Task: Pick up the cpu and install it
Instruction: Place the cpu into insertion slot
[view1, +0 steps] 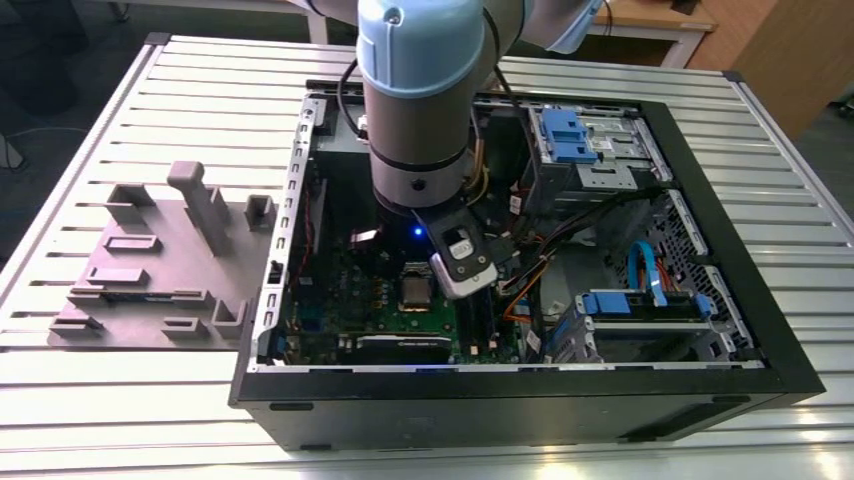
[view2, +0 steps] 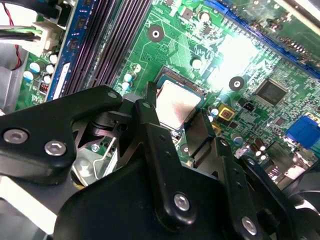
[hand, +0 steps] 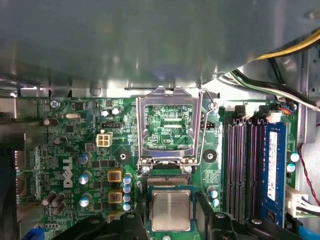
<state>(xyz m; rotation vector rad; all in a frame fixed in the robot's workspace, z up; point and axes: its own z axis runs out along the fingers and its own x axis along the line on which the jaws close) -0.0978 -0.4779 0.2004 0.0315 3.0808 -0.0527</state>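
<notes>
The cpu (hand: 171, 210) (view2: 177, 102), a small square chip with a silvery top and a pale green rim, lies flat over the dark socket on the green motherboard (hand: 65, 150). My gripper (hand: 171, 201) (view2: 176, 111) is shut on the cpu, with a black finger (hand: 141, 212) against each of two opposite edges. The socket's metal frame (hand: 167, 95) is swung up and open beside the chip. In the exterior view the arm (view1: 416, 110) reaches down into the open computer case (view1: 747, 300), and the cpu (view1: 418, 290) shows beneath its wrist.
Long black memory slots (hand: 245, 165) run close beside the socket. A thin retention lever (hand: 202, 125) stands along the open frame. Cables and blue drive brackets (view1: 641, 300) crowd the case on the exterior view's right. A grey fixture (view1: 160, 260) sits outside the case on the slatted table.
</notes>
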